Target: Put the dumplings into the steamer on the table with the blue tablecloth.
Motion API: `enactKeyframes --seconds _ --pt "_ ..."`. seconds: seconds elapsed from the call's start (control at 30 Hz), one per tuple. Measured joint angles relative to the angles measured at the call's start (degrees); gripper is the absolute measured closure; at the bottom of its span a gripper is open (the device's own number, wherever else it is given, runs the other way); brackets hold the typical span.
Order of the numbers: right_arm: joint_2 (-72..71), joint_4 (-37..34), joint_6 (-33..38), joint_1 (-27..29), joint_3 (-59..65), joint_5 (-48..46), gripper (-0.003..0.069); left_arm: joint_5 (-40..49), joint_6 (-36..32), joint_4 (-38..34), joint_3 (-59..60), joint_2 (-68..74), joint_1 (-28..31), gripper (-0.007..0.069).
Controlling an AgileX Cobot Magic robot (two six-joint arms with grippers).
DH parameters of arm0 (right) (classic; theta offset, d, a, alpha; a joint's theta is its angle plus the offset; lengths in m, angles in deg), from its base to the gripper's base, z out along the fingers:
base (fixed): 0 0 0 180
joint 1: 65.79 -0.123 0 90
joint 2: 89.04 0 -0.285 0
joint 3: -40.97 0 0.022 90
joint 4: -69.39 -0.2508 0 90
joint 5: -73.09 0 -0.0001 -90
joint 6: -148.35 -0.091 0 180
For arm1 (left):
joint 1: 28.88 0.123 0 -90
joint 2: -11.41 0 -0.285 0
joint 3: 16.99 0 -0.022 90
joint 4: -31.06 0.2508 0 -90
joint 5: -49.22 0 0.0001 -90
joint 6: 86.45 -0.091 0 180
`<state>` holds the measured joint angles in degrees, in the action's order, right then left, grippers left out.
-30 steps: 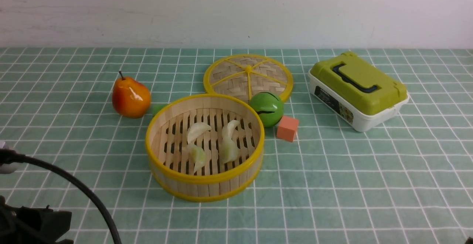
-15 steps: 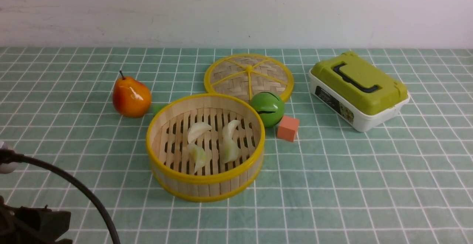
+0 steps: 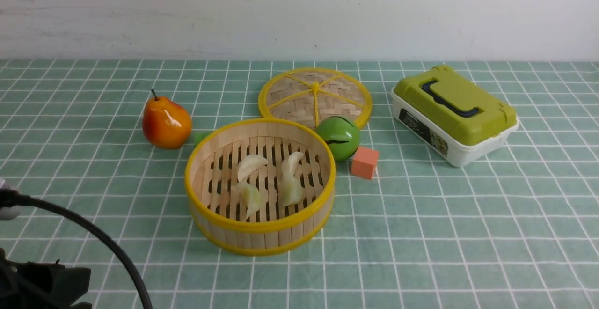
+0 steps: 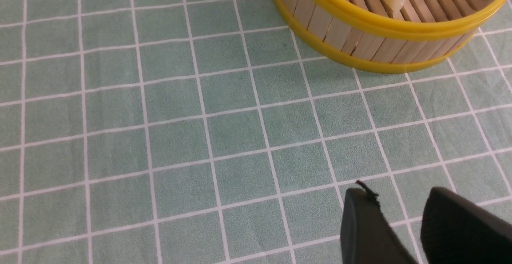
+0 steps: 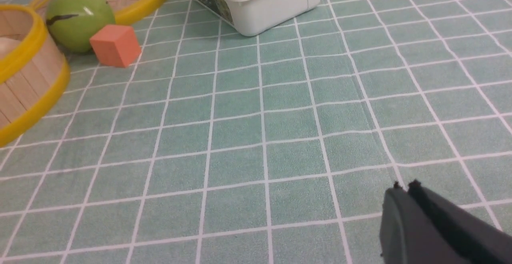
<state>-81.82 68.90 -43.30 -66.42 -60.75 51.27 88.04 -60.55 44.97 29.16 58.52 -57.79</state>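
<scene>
The steamer (image 3: 262, 239) stands mid-table on the table with the blue tablecloth (image 3: 444, 215). Several pale dumplings (image 3: 252, 165) lie on its slatted floor. In the left wrist view my left gripper (image 4: 400, 195) hovers over bare cloth, well short of the steamer's wall (image 4: 360, 40). It is open, with only tablecloth showing between its fingers (image 4: 360, 228). In the right wrist view my right gripper (image 5: 405, 187) is shut on nothing above the cloth, far from the steamer (image 5: 28, 84) at that view's edge. Only my left gripper's fingers show in the front view.
An orange-red pear (image 3: 166, 121) sits left of the steamer. Behind the steamer lies the flat woven lid (image 3: 299, 93). A green ball (image 3: 338, 136) and an orange cube (image 3: 364, 162) crowd its right side. A green-lidded white box (image 3: 451, 112) stands far right. A black cable (image 3: 93, 234) arcs bottom-left.
</scene>
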Motion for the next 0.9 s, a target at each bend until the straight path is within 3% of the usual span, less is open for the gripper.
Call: enactKeyframes --seconds 0.9 --pt "0.0 0.0 0.0 0.0 0.0 -0.1 0.0634 0.0 0.0 0.1 0.0 0.0 0.0 0.0388"
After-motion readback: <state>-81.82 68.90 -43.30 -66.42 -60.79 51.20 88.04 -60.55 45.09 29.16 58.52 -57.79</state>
